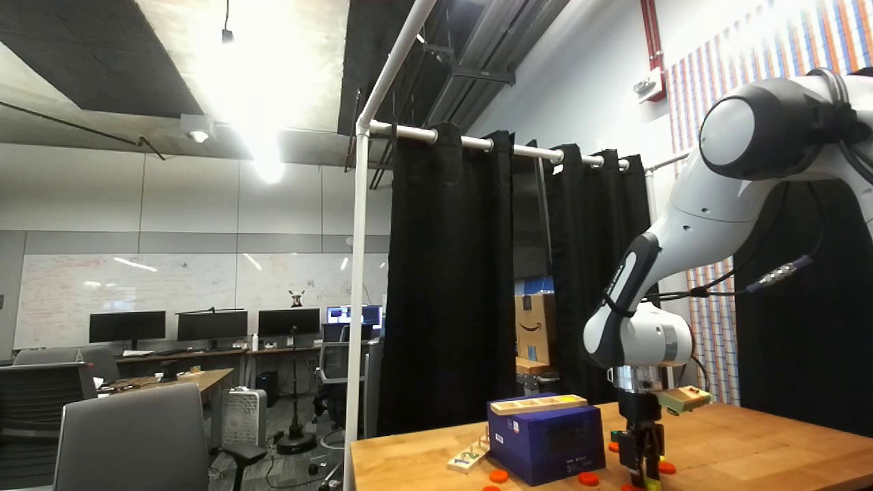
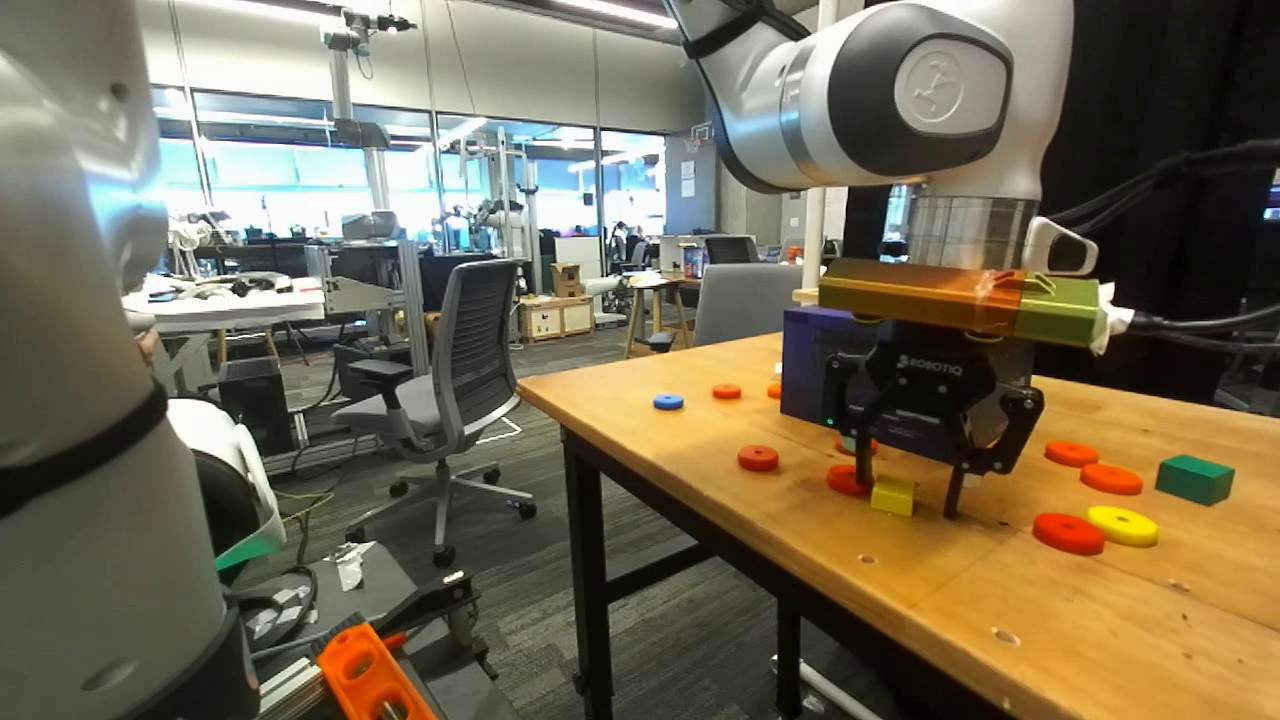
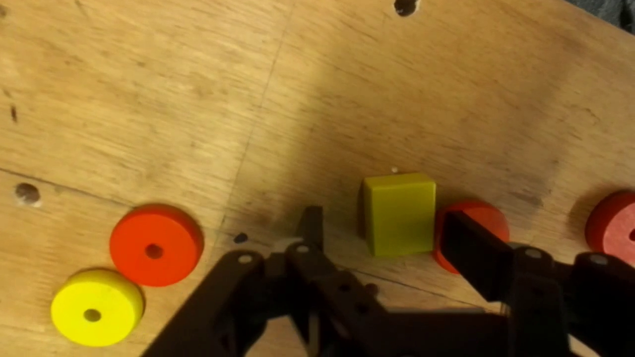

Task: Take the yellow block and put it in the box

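The yellow block [image 3: 401, 215] stands on the wooden table between my two fingertips in the wrist view. It also shows in both exterior views [image 1: 653, 485] [image 2: 893, 496]. My gripper [image 3: 382, 218] is open around it, low over the table. One finger is near the block and over a red disc; the other stands apart with a gap. The gripper also shows in both exterior views [image 1: 644, 477] [image 2: 908, 500]. The dark blue-purple box [image 1: 566, 443] stands on the table and shows behind the gripper in an exterior view [image 2: 810, 365]. Whether it has an opening is hidden.
A wooden strip [image 1: 539, 404] lies on the box. A pegged wooden board [image 1: 469, 457] lies beside it. A red disc [image 3: 478, 218] touches or nearly touches the block. More red discs [image 2: 1068, 533], a yellow disc [image 2: 1123, 526], a blue disc [image 2: 668, 402] and a green block [image 2: 1195, 479] lie around.
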You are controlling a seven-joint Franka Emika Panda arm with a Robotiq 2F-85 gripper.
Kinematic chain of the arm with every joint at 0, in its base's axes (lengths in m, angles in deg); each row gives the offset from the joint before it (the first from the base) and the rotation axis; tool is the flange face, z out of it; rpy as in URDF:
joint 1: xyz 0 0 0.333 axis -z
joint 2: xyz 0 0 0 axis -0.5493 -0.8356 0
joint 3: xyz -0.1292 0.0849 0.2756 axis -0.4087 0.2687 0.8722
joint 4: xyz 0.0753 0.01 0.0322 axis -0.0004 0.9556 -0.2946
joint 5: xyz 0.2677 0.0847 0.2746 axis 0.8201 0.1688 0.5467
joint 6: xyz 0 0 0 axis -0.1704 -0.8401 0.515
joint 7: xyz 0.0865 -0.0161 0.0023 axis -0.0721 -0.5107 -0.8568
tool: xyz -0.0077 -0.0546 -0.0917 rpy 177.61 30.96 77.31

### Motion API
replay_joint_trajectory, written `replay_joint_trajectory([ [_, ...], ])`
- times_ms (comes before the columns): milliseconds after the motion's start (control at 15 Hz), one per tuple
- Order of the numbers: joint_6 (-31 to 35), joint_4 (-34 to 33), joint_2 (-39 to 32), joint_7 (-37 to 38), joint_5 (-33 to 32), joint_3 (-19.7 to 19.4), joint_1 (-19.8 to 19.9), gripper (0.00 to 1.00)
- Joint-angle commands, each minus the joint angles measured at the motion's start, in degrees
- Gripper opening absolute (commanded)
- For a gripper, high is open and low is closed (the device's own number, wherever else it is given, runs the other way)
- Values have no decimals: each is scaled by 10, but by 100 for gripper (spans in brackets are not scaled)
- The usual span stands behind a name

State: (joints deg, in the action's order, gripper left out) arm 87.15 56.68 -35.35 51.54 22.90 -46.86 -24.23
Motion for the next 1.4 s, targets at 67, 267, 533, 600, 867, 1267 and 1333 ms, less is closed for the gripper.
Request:
replay_joint_trajectory([
  [67,14,-8,-6,-11,20,11,13,27],
  [267,13,-6,3,-7,18,11,14,22],
  [533,5,1,26,3,12,7,18,22],
  [600,3,2,31,5,10,7,19,22],
  [867,-6,13,82,29,-6,2,16,22],
  [1267,-55,4,170,87,-25,3,3,22],
  [1333,-69,-2,183,100,-22,4,-1,22],
])
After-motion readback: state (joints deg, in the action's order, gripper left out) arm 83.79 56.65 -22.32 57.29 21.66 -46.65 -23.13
